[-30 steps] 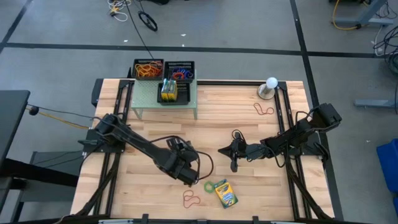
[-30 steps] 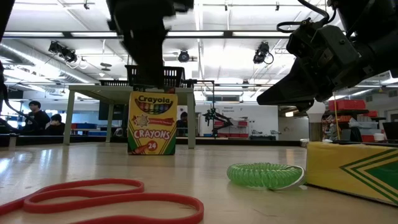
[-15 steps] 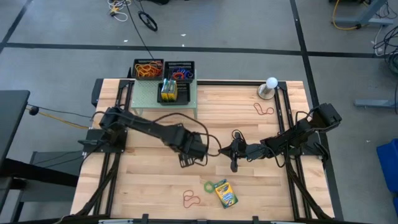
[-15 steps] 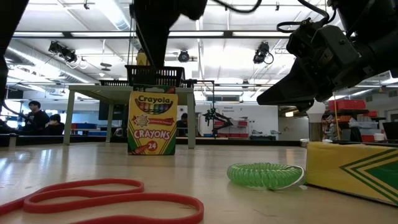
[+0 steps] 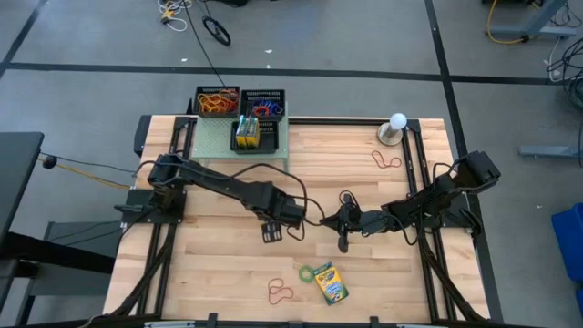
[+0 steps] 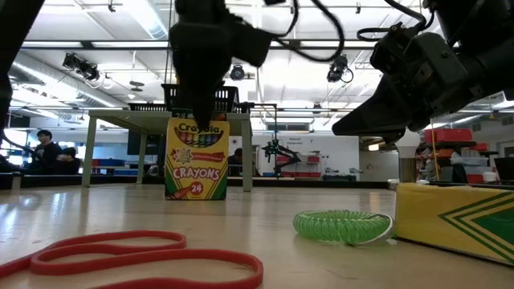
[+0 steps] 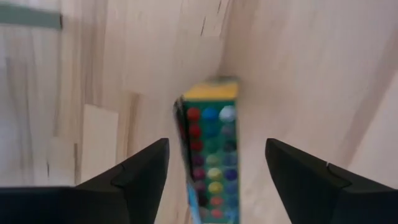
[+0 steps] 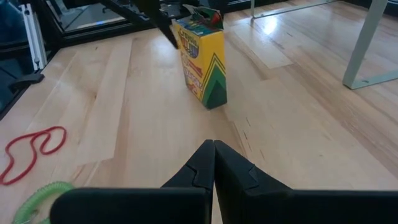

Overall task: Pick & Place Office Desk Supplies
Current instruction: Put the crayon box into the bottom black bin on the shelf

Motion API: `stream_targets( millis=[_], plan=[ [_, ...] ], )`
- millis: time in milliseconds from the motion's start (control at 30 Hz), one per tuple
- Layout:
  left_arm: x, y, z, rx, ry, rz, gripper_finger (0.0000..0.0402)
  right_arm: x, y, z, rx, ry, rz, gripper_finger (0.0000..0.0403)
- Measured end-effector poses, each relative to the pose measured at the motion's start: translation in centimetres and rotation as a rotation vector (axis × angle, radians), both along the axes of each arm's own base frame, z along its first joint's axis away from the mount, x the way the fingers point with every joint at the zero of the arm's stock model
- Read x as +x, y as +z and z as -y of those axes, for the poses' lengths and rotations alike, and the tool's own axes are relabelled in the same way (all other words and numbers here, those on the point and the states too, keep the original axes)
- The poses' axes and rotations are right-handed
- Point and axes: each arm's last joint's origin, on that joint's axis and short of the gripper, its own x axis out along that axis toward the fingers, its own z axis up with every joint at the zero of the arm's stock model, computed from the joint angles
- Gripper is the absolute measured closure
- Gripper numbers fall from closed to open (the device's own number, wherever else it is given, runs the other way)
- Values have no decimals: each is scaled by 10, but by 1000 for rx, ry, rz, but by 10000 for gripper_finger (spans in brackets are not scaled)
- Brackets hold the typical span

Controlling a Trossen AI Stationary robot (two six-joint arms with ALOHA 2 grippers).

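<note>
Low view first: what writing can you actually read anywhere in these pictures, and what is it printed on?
"Crayola", on the upright crayon box, along its top.
"CRAYONS", on the same box, across the middle of its front.
"24", on the same box, low on its front.
Flat crayon box near the table's front edge: its print is too small to read from above.
Signs in the room behind the table: too small to read.

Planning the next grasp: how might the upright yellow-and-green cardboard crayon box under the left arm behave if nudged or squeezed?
The upright yellow-and-green cardboard crayon box stands on its narrow end, so a sideways nudge would probably tip it. Its flat cardboard faces should suit the left gripper, whose jaws are open on either side of it, though hard squeezing may dent it. It looks light.
</note>
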Motion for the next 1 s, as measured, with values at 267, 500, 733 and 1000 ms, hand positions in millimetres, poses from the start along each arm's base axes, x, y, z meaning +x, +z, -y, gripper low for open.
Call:
stream_targets(
  millis=[267, 500, 733, 1000],
  plan=[
    [-4, -7, 1, 4, 2, -29, 227, 0, 0, 0, -6, 5, -1, 391],
    [-5, -1, 1, -59, 23, -11, 327, 0, 0, 0, -6, 5, -1, 391],
    [-22, 67, -7, -136, 143, 203, 331, 0, 0, 0, -6, 4, 0, 391],
    [-89, 162, -29, -103, 436, 433, 330, 0, 0, 0, -5, 4, 1, 391]
  ],
)
